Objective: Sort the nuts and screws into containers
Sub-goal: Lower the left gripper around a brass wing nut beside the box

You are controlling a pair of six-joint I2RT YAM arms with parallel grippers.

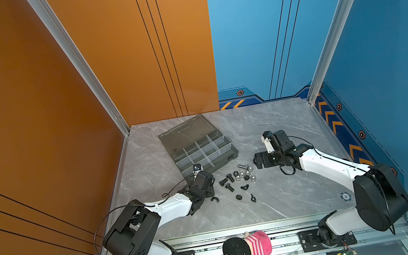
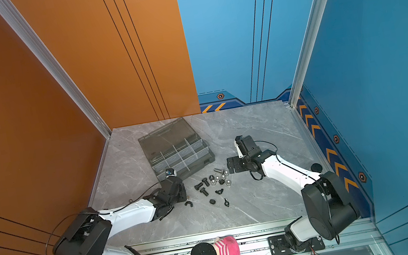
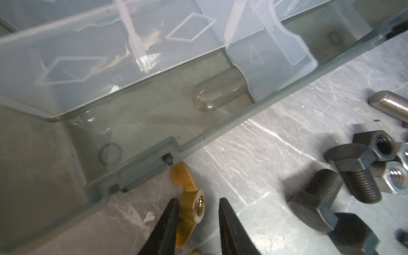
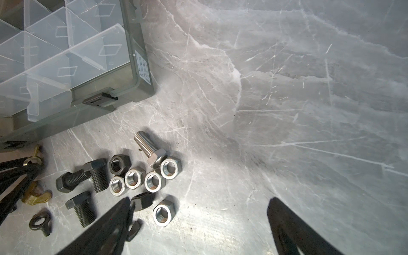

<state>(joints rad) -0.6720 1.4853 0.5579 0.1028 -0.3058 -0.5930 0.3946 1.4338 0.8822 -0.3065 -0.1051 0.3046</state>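
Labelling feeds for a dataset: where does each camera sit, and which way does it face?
Top view: high over the front rail, facing down at the table; both arms show.
Top view: beside it, same aim; both arms, case.
Left wrist: low, looking along left gripper at a wing nut; fingers show.
Right wrist: looking down past right gripper at table; fingers show.
Both wrist views share the silver bolt.

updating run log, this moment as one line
left gripper: open, astride brass wing nut | right gripper: open, above table | organiser case: lid open
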